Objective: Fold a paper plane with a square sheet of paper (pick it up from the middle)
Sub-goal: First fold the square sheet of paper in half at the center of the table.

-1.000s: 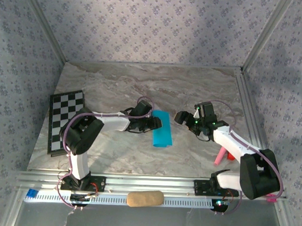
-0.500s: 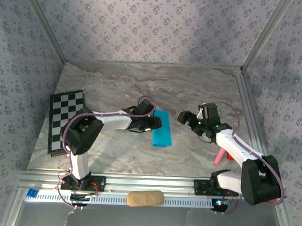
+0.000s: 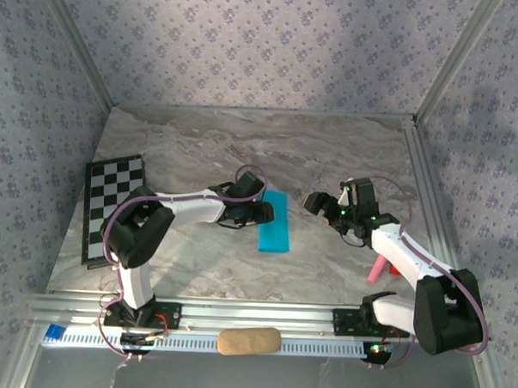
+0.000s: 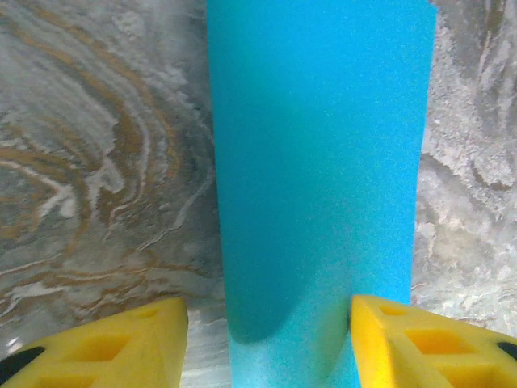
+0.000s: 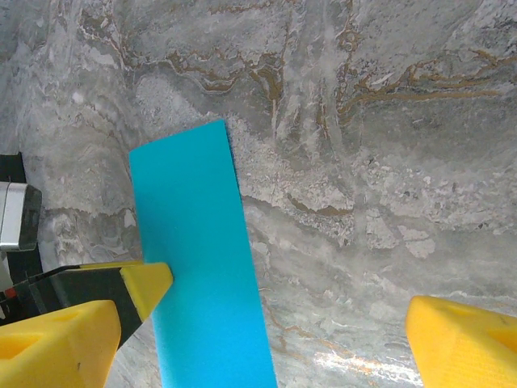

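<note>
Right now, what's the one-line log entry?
paper: narrow strip, flat on table | left gripper: open, at its edge | right gripper: open, clear of paper

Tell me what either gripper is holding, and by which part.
Nothing is held. The blue paper lies flat; the left gripper stands open over it, the right gripper open, apart from it.

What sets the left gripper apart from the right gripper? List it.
The left gripper straddles the turquoise paper sheet; the right gripper hangs beside it, apart. The left gripper's jaws stand narrower than the right gripper's wide spread. Both are open, yellow-fingered.
</note>
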